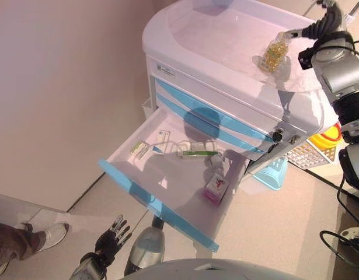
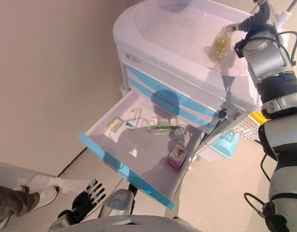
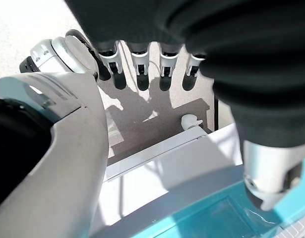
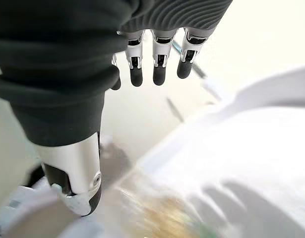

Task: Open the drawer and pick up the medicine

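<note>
The white cart's (image 1: 214, 35) lower drawer (image 1: 150, 201) with a light blue front stands pulled out. In it lie a small pink medicine box (image 1: 216, 188), a green and white box (image 1: 197, 153), a blister pack (image 1: 139, 149) and a white packet (image 1: 163, 137). A clear bottle of yellow capsules (image 1: 276, 52) lies on the cart top. My right hand (image 1: 319, 26) is right beside the bottle, with straight fingers (image 4: 159, 64) and nothing in it. My left hand (image 1: 112, 236) hangs low in front of the drawer, open and empty.
A person's white shoe (image 1: 48, 233) stands on the floor at the lower left. A blue basket (image 1: 272, 172) and a white basket holding something yellow (image 1: 316, 149) sit on the floor to the cart's right. A wall runs along the left.
</note>
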{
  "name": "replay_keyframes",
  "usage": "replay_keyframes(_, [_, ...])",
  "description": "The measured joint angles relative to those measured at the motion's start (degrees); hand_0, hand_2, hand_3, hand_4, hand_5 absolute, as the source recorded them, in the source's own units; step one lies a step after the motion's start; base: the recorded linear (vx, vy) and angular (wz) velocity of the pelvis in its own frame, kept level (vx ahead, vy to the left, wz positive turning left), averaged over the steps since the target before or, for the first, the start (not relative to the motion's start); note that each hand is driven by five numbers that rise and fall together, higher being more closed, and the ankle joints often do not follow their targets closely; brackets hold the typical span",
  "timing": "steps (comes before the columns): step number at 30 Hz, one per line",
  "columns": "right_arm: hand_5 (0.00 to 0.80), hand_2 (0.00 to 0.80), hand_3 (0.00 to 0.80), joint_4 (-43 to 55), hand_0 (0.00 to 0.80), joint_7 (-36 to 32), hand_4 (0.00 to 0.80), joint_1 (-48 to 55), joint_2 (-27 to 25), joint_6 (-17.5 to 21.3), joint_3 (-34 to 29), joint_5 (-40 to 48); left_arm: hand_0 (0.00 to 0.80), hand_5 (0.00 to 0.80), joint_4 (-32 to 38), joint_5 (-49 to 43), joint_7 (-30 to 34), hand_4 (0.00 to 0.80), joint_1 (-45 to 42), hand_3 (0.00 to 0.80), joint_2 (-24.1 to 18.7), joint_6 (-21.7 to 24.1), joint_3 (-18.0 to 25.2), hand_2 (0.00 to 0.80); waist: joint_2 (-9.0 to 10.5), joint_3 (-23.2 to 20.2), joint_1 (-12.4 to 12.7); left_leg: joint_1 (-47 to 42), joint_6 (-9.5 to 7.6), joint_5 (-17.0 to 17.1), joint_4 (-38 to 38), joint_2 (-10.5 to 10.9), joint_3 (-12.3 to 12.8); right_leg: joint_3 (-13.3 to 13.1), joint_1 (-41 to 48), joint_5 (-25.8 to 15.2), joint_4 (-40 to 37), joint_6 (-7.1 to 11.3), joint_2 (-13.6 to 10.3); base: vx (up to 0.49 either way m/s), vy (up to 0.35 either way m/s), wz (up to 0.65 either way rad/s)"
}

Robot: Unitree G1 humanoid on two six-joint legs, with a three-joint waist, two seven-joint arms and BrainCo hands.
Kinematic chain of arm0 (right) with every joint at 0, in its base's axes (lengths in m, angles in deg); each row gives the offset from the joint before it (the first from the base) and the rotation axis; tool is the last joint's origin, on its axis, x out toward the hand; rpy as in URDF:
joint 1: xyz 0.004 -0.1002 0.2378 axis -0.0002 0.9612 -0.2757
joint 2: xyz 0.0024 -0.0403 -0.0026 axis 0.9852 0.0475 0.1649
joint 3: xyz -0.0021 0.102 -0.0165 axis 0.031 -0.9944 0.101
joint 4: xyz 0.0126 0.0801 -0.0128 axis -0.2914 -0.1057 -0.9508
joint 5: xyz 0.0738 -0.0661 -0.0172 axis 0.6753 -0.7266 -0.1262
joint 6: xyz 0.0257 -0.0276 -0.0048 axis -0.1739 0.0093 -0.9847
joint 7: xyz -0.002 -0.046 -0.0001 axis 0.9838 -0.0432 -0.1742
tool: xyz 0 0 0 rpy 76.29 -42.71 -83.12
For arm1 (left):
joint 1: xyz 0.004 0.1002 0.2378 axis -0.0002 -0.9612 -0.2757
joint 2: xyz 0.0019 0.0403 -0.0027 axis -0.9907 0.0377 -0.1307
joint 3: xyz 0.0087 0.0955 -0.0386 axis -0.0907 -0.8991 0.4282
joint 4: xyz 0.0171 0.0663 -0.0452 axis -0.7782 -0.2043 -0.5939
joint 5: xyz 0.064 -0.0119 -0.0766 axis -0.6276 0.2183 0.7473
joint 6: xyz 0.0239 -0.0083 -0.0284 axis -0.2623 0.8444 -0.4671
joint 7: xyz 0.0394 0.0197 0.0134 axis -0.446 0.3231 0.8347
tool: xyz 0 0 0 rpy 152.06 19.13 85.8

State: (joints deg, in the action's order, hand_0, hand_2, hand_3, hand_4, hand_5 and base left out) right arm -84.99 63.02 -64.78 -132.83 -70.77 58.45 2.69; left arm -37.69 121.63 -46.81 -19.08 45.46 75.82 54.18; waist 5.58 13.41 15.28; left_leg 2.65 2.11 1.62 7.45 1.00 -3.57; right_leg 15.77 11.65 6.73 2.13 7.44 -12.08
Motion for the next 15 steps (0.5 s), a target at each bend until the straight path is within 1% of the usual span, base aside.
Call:
replay_keyframes(3, [0.0,0.0,0.0,5.19,0.0,0.36,0.0,0.01,-1.0,0.33,-0.12,-0.04,0.0,0.0,0.08,-0.01,0.07,0.0,0.01,0.0,0.01,0.02,0.01,0.0,0.07,0.03,-0.21,0.0,0.0,0.0,-0.01,-0.01,0.06,-0.06,-0.08,0.0,0.02,0.0,-0.01,0.0,0.0,0.0])
replay_keyframes(9, [0.0,0.0,0.0,16.51,0.0,1.42,0.0,1.22,-1.17,2.39,-3.22,-1.71,0.0,0.0,0.11,-0.04,0.14,0.0,-0.18,0.0,0.07,0.08,0.08,0.0,0.08,0.04,-0.87,-0.02,-0.01,-0.01,-0.01,-0.04,0.31,-0.49,-0.33,0.0,0.24,0.0,-0.05,-0.003,-0.001,-0.01])
replay_keyframes(12, [0.0,0.0,0.0,23.25,0.0,1.18,0.0,4.4,-1.16,4.43,-5.72,-3.42,0.0,0.0,0.12,-0.09,0.35,0.0,-0.31,0.0,0.28,0.09,0.49,0.0,0.11,0.05,-0.95,-0.02,-0.03,-0.03,0.0,-0.03,0.41,-0.81,-0.47,0.01,0.42,-0.01,-0.09,0.0,0.0,0.0])
replay_keyframes(15, [0.0,0.0,0.0,31.55,0.0,-2.2,0.0,10.17,-0.87,8.14,-7.07,-4.74,0.0,0.0,0.19,-0.17,0.76,0.0,-1.07,0.0,0.59,0.11,1.12,0.0,0.2,0.07,-1.34,0.03,-0.1,-0.08,0.05,0.0,0.79,-1.13,-0.96,0.02,0.87,-0.03,-0.15,-0.01,-0.009,-0.07])
